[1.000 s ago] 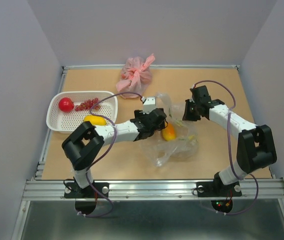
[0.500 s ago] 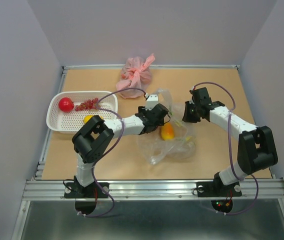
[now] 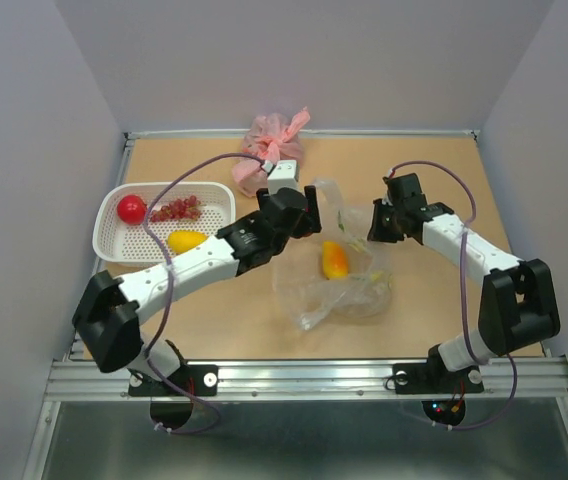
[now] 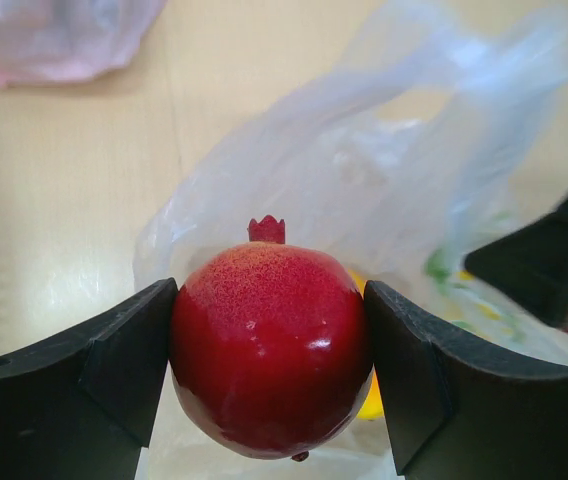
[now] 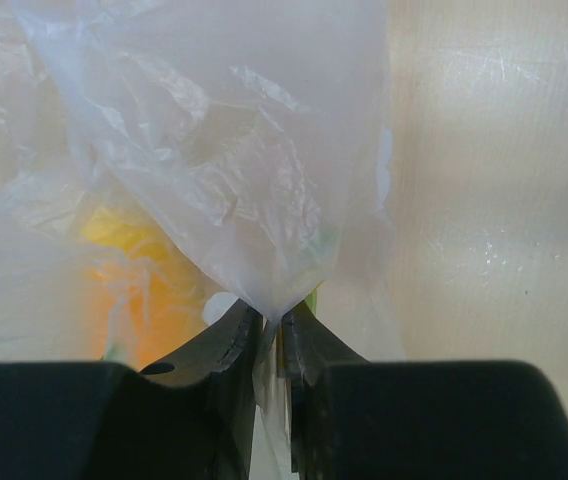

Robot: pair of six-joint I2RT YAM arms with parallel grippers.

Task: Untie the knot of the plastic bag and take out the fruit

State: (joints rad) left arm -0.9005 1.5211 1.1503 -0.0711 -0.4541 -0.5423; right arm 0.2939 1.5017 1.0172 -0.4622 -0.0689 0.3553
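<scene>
My left gripper (image 4: 269, 300) is shut on a red round fruit (image 4: 269, 365) with a small crown and holds it above the left edge of the clear plastic bag (image 4: 394, 190). From above, the left gripper (image 3: 307, 218) hides that fruit. The bag (image 3: 349, 290) lies crumpled and open at mid table, with an orange oblong fruit (image 3: 334, 260) inside. No knot shows. My right gripper (image 3: 374, 228) is shut on a pinched fold of the bag (image 5: 234, 180), its jaws (image 5: 272, 318) nipping the film. The orange fruit (image 5: 134, 290) glows through the plastic.
A white basket (image 3: 114, 245) at the left holds a red round fruit (image 3: 132, 209), a red grape bunch (image 3: 176, 209) and a yellow mango (image 3: 186, 240). A pink tied bag (image 3: 272, 145) sits at the back, also in the left wrist view (image 4: 54, 40).
My left gripper has risen out of the bag with the red fruit in it; its elbow swung left. The right gripper stayed shut on the bag.
</scene>
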